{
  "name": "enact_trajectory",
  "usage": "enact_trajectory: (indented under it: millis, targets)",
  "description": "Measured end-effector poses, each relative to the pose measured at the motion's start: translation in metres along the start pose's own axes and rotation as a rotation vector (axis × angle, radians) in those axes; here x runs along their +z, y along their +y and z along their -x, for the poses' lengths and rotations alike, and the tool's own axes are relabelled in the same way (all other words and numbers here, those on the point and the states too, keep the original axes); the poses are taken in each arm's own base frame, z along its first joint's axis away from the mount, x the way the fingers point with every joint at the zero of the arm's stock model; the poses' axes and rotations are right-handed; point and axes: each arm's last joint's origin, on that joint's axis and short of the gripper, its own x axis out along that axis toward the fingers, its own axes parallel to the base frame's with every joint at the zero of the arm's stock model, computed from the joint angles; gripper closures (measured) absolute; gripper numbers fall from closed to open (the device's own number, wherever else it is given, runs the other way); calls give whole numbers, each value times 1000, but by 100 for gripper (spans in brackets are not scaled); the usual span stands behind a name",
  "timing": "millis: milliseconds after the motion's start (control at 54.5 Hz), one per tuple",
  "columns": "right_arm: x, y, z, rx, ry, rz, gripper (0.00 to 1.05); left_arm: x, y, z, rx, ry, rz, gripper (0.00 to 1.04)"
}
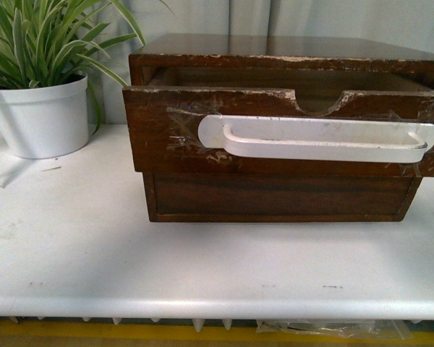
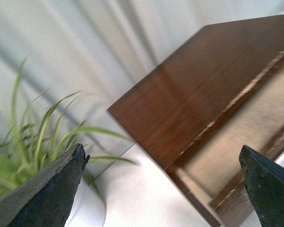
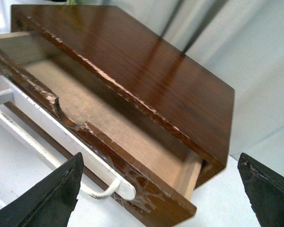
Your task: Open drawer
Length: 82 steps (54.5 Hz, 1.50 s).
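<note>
Drawer (image 1: 275, 148) stands pulled partway out of the cabinet (image 1: 289, 45). Its chipped top edge and half-round notch (image 1: 320, 103) overhang the plain lower front (image 1: 275, 195). White handle (image 1: 318, 139) faces the near edge of the table (image 1: 202, 267), with bare tabletop in front of it. Potted plant (image 1: 43, 116) is just left of the cabinet, pot not touching it.

My right gripper (image 3: 160, 157): spread wide, holding nothing. The drawer's open interior and handle lie ahead of its fingers, no contact.

My left gripper (image 2: 162, 150): also wide, empty. The cabinet's top corner is ahead, plant leaves beside one finger (image 2: 52, 189).
</note>
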Motion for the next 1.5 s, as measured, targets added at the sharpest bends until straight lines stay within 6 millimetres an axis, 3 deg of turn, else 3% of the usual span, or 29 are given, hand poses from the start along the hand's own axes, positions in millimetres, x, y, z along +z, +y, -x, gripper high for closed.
enact_trajectory:
  millis: [183,312,404,569,789,917,1303,1505]
  targets:
    - [-35,16,37,-207,15,-183,9,-37,-10,51,324,111,234,6]
    - [-53,32,61,-300,21,-276,9,-67,-37,91,456,223,382,6]
    - [-61,39,73,-341,21,-324,9,-80,-55,108,492,255,439,6]
    - [-69,45,85,-409,3,-380,9,-88,-62,124,571,303,530,6]
    - [-69,45,86,-418,-7,-395,10,-89,-63,126,567,285,584,7]
    - [-79,54,86,-410,-28,-435,36,-102,-65,132,418,128,605,33]
    - [-98,66,89,-410,-31,-446,102,-129,-71,150,412,139,595,101]
    - [-103,72,97,-413,-39,-447,103,-137,-65,157,430,125,589,101]
